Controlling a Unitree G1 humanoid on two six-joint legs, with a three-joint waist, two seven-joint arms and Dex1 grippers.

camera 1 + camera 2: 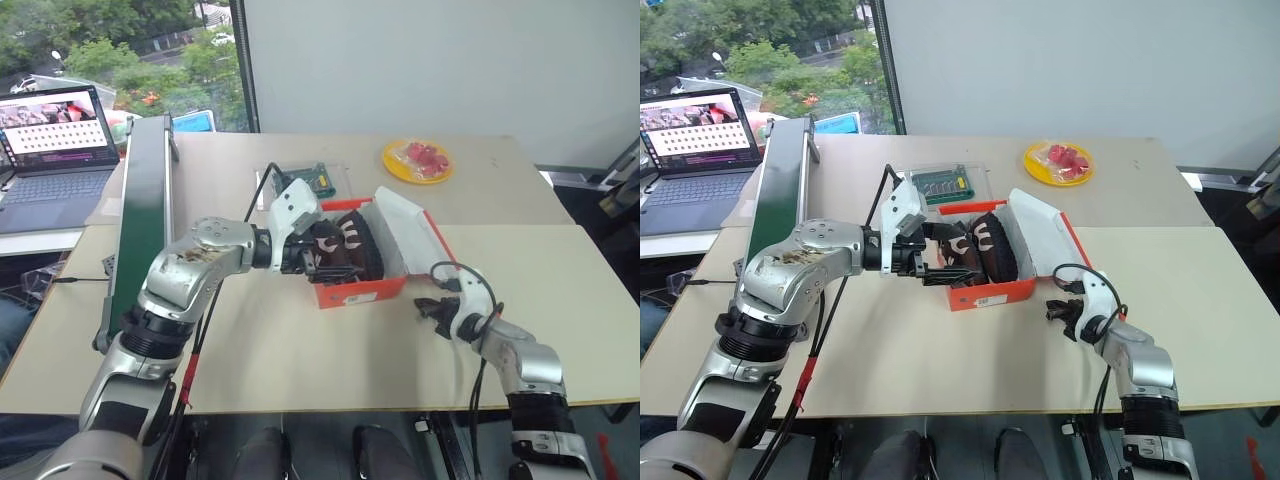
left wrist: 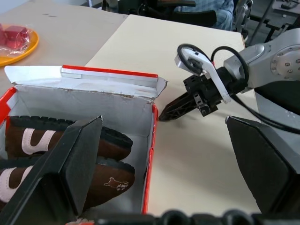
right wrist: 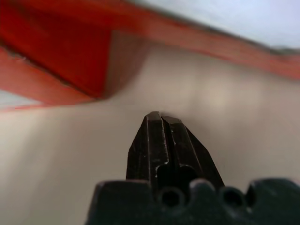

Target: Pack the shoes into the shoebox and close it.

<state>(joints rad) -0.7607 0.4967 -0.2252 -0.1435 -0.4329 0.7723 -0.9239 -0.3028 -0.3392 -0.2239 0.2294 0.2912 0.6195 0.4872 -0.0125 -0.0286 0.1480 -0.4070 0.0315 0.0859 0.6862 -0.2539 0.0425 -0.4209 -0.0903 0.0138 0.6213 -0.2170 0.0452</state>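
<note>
The left pincer (image 1: 318,258) partly hides the shoes (image 1: 352,250).

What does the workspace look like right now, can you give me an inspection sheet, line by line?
Surface: beige table.
Job's things: both shoes lie inside the shoebox; lid open.
Clutter: yellow plate with red pieces; clear tray holding a green circuit board.
Grippers: left gripper open over the box; right gripper shut, empty, beside the box.
Cables: black cables along both arms.
Surroundings: laptop on a side desk, window, white wall.
</note>
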